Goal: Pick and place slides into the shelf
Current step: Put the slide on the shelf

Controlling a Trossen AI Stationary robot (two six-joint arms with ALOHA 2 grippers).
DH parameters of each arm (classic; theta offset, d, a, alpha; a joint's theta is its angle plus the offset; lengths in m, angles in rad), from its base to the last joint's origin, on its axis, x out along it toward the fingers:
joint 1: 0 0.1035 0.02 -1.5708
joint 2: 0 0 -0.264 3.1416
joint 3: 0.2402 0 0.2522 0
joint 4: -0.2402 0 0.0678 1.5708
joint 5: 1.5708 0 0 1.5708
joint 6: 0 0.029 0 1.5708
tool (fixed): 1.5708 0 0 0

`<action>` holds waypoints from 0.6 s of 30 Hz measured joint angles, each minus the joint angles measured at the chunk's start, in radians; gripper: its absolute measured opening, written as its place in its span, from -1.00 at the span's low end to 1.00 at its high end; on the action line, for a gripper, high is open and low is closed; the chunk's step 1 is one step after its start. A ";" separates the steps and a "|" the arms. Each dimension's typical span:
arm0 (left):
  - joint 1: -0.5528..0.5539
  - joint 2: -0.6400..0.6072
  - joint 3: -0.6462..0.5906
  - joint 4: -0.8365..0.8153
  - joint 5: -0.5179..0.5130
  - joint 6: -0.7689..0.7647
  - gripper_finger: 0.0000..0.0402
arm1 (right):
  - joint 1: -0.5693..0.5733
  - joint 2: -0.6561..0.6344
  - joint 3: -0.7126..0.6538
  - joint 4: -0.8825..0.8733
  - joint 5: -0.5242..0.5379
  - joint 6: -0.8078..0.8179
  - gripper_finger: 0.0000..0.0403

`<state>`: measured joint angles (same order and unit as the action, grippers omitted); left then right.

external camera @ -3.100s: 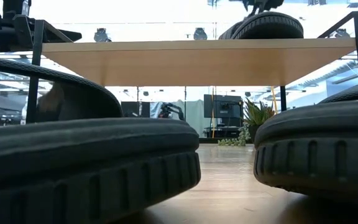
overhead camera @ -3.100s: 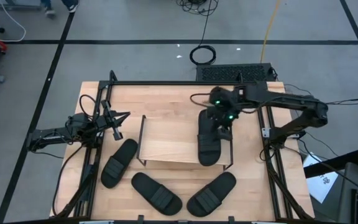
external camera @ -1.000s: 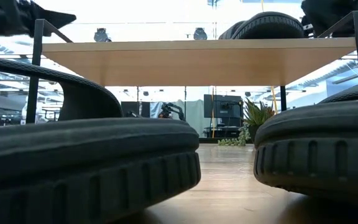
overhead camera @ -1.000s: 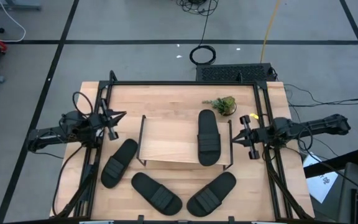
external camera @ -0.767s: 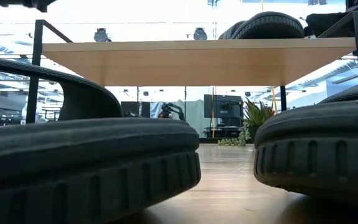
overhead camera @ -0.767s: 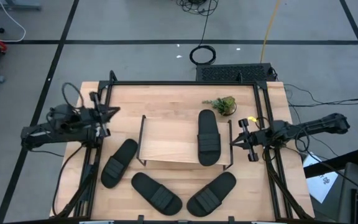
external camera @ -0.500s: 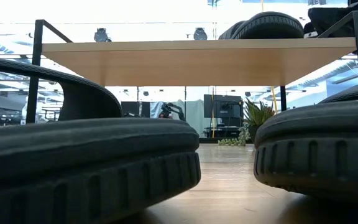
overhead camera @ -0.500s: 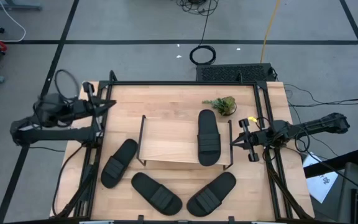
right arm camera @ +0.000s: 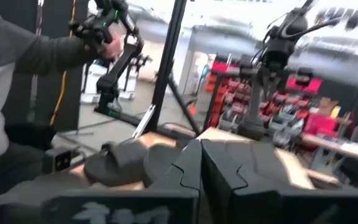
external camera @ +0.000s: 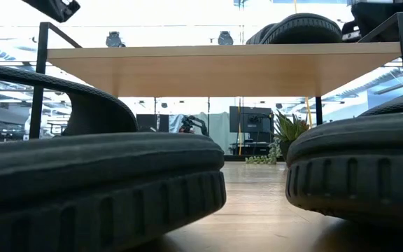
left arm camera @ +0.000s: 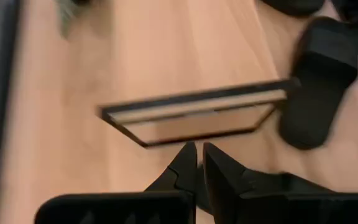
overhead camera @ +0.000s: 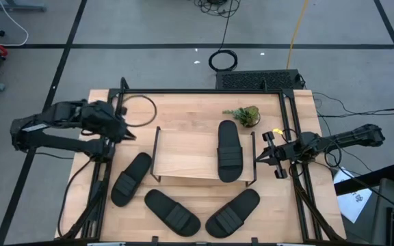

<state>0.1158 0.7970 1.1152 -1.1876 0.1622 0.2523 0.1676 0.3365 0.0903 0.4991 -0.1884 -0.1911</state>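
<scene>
The shelf (overhead camera: 187,156) stands mid-table. One black slide (overhead camera: 230,150) lies sole-down on its wooden top board, at the right end. The other slides lie on the table: one (overhead camera: 130,179) at the shelf's near left, and two (overhead camera: 172,212) (overhead camera: 232,212) along the near edge. My left gripper (overhead camera: 130,134) hangs shut above the table, just off the shelf's far-left corner. In the left wrist view it (left arm camera: 197,152) looks down on the shelf (left arm camera: 197,115) and a slide (left arm camera: 319,81). My right gripper (overhead camera: 258,157) is shut beside the shelf's right frame and holds nothing.
A small green plant (overhead camera: 243,115) sits behind the shelf at the far right. Black frame rails (overhead camera: 104,171) run along both table sides. In the right wrist view a person in a grey sleeve (right arm camera: 17,50) stands beyond the table. Two slides (external camera: 96,182) (external camera: 359,168) fill the low view.
My left arm has moved its gripper only a little. Its gripper has tipped from level to pointing down. It stays shut. The slides and the shelf have not moved.
</scene>
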 joint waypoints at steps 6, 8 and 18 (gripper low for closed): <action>0.001 0.008 -0.022 -0.040 0.070 -0.131 -0.87 | 0.014 -0.005 0.081 -0.211 0.079 0.042 -1.00; 0.000 0.001 -0.032 -0.046 0.126 -0.157 -0.87 | 0.015 -0.006 0.091 -0.249 0.083 0.077 -1.00; -0.055 -0.015 -0.237 -0.157 0.258 -0.271 -0.87 | 0.086 -0.007 0.022 -0.162 0.054 0.127 -1.00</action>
<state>0.0610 0.7818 0.8783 -1.3449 0.4198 -0.0186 0.2537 0.3298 0.1124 0.3373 -0.1345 -0.0643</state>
